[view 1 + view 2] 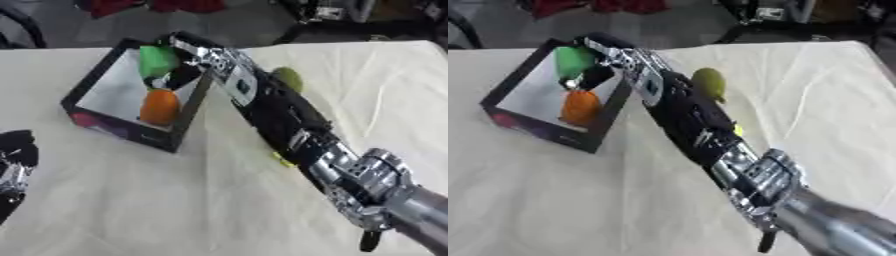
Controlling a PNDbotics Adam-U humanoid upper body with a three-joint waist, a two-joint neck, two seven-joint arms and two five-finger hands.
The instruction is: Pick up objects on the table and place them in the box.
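The right arm stretches up from the lower right across the bench (131, 200), which is covered in a pale cream cloth, and its black and silver right hand (179, 67) reaches over the near right rim of the dark, open-topped square box (131, 131) with a light inner floor. The hand's fingers point left across the box, nearly level, and are curled round a bright green rounded object (157, 60), held above the box floor near its far corner. Just below the hand, inside the box, an orange rounded object (159, 106) rests against the near wall. On the cloth to the right of the box, just beside the forearm, sits an olive-green rounded fruit-like object (709, 83). A small yellow piece (283, 160) shows at the arm's lower edge, mostly hidden. The left hand (13, 172) shows at the left edge, low down; I cannot tell how its fingers stand.
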